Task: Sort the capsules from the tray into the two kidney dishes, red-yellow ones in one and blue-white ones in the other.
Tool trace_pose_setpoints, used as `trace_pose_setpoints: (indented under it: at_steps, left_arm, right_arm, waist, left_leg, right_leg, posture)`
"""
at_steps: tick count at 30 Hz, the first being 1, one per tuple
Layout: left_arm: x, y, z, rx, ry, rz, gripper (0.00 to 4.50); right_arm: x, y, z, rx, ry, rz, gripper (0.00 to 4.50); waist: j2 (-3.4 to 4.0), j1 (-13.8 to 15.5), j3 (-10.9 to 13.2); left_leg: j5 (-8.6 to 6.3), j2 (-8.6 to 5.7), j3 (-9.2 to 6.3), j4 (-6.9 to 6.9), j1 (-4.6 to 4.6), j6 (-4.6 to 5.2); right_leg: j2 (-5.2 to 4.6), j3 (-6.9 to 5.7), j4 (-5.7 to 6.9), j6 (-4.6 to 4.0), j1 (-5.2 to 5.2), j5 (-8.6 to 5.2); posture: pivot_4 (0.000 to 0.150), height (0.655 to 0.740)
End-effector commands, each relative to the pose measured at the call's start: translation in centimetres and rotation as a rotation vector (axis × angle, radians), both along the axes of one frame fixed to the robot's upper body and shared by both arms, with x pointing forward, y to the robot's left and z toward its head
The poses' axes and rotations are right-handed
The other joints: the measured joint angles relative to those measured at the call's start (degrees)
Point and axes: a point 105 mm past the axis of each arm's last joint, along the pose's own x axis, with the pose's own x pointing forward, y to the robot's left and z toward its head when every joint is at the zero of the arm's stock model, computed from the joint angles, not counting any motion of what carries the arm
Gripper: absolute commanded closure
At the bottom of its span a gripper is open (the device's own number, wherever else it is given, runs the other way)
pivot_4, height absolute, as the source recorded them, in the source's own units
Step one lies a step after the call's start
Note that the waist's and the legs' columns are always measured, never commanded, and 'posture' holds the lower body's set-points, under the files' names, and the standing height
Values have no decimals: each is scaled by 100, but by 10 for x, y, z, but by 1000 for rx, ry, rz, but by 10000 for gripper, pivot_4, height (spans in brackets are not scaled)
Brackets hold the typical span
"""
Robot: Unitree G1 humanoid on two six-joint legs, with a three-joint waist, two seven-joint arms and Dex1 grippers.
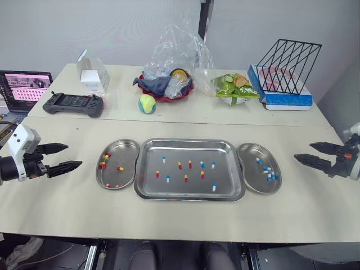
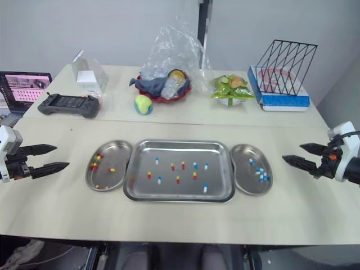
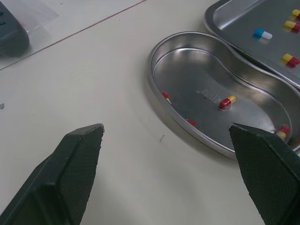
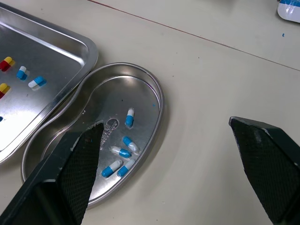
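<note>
A steel tray point(image 1: 188, 191) lies mid-table with several red-yellow capsules point(image 1: 190, 164) and blue-white capsules point(image 1: 214, 187) scattered in it. The left kidney dish point(image 1: 126, 147) holds several red-yellow capsules point(image 3: 227, 101). The right kidney dish point(image 1: 252, 149) holds several blue-white capsules point(image 4: 129, 117). My left gripper point(image 1: 67, 157) is open and empty, hovering left of the left dish. My right gripper point(image 1: 308, 152) is open and empty, off to the right of the right dish.
Behind the tray sit a black game controller point(image 1: 73, 104), a white box point(image 1: 93, 75), a ball point(image 1: 147, 103), a red bowl under plastic wrap point(image 1: 169, 84), a bag of greens point(image 1: 234, 87), and a black wire rack point(image 1: 288, 64). A laptop point(image 1: 23, 87) stands far left.
</note>
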Motion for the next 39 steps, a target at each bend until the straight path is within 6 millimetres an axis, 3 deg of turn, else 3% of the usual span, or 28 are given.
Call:
trace_pose_setpoints:
  at_steps: [1,6,11,17,20,25,27,31,36,39]
  left_arm:
    - [5,-1,14,5,-56,-1,0]
    - [19,1,22,14,-224,87,0]
    - [17,-2,15,-1,-205,78,0]
    - [18,-19,19,-38,-183,16,0]
    - [20,-46,25,-34,-199,-52,0]
    - [17,-107,31,-93,-160,-185,0]
    - [18,-124,33,-109,-170,-184,0]
    - [8,-185,40,-231,-162,-239,0]
    - [5,-212,23,-265,-64,-163,0]
    - [7,-222,7,-194,-12,-93,0]
  right_arm:
    - [2,-1,13,-13,-48,0,161]
    - [8,4,22,-13,-91,-1,161]
    - [6,12,20,-18,-80,34,161]
    - [0,43,25,-13,-64,167,161]
    - [-5,65,26,-20,-41,255,161]
    - [-16,110,38,-26,-60,441,161]
    - [-20,114,38,-50,-58,468,161]
    - [-22,116,43,-91,-66,500,161]
    - [-22,119,45,-100,-63,527,161]
    - [-19,119,47,-104,-72,519,161]
  waist:
    - [0,0,0]
    - [0,2,0]
    - [0,1,0]
    - [0,7,0]
    - [0,24,0]
    - [0,17,0]
    - [0,14,0]
    - [-2,53,1]
    - [-3,33,1]
    - [-3,9,1]
  left_leg:
    - [0,0,0,0,0,0]
    - [0,0,-2,9,0,0]
    - [-2,1,-3,21,-4,3]
    - [-2,2,-4,27,-4,3]
    - [-3,2,-7,29,-6,3]
    - [-3,1,-13,33,-8,4]
    - [-4,2,-16,33,-8,4]
    - [-5,-3,-24,39,-9,5]
    - [-5,-4,-48,42,-2,7]
    - [-5,-5,-54,42,1,7]
  right_leg:
    - [0,0,0,0,0,0]
    - [0,0,5,0,3,0]
    - [2,0,6,0,3,0]
    - [2,0,11,0,3,0]
    - [2,0,11,0,5,0]
    - [3,0,13,1,7,0]
    - [6,0,13,1,7,0]
    - [6,4,7,2,18,0]
    - [25,12,-2,3,39,-1]
    - [26,12,-6,4,48,-1]
  posture:
    - [1500,7305]
    - [1500,7305]
    - [1500,7305]
    - [1500,7305]
    - [1500,7305]
    - [1500,7305]
    - [1500,7305]
    - [1500,7305]
    - [1500,7305]
    - [1500,7305]
